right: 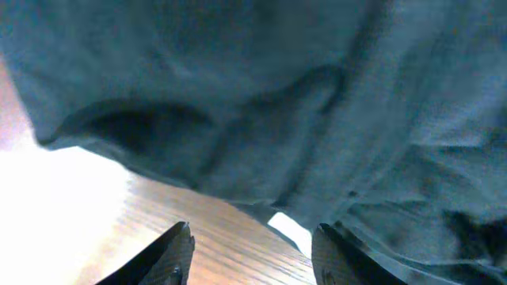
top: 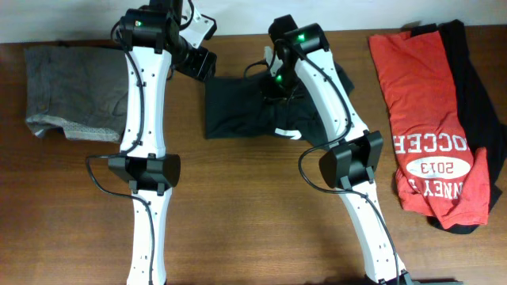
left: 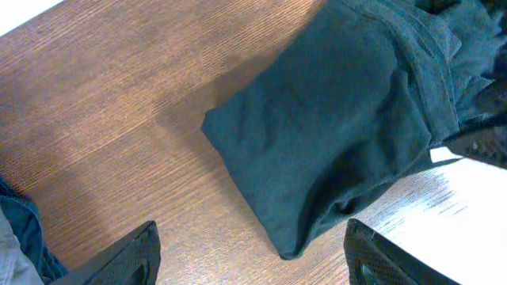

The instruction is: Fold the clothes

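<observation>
Where the table (top: 261, 206) is far and central, your black shirt (top: 245, 111) lies as a folded bundle, its long axis running left to right and its right end rumpled. Your left gripper (left: 253, 265) hangs just off its far left corner, fingers spread, holding nothing. Your right gripper (right: 253, 253) is spread too, just short of the cloth. At the right, the red shirt (top: 428, 119) lies lengthwise far to near, print at its near end, over a dark shirt (top: 475, 95). A grey garment (top: 71, 91) sits far left.
</observation>
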You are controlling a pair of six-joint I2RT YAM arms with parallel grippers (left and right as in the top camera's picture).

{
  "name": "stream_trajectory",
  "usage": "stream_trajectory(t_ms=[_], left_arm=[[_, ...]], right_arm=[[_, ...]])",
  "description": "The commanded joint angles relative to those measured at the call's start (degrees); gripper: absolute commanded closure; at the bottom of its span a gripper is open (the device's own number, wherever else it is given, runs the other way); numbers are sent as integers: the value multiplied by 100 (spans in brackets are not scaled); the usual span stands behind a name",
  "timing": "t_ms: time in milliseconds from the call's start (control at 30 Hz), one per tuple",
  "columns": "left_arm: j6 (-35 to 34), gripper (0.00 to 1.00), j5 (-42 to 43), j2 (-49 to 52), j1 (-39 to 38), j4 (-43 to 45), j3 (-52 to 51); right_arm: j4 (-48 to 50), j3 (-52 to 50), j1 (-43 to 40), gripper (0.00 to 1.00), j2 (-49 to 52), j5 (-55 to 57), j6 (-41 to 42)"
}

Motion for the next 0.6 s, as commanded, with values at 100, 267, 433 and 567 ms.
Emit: stream_trajectory(t_ms=[100, 267, 433, 567], left_arm=[[-59, 26, -17, -111, 0, 0, 42], [-59, 25, -20, -111, 0, -20, 42], [-59, 25, -20, -111, 0, -20, 42], [-59, 25, -20, -111, 0, -17, 42]], right_arm=[[-39, -46, -74, 47, 39, 588, 452], [-7, -385, -76, 47, 44, 658, 474], [142, -949, -76, 47, 44, 623, 492], [304, -1123, -76, 47, 44, 481, 492]])
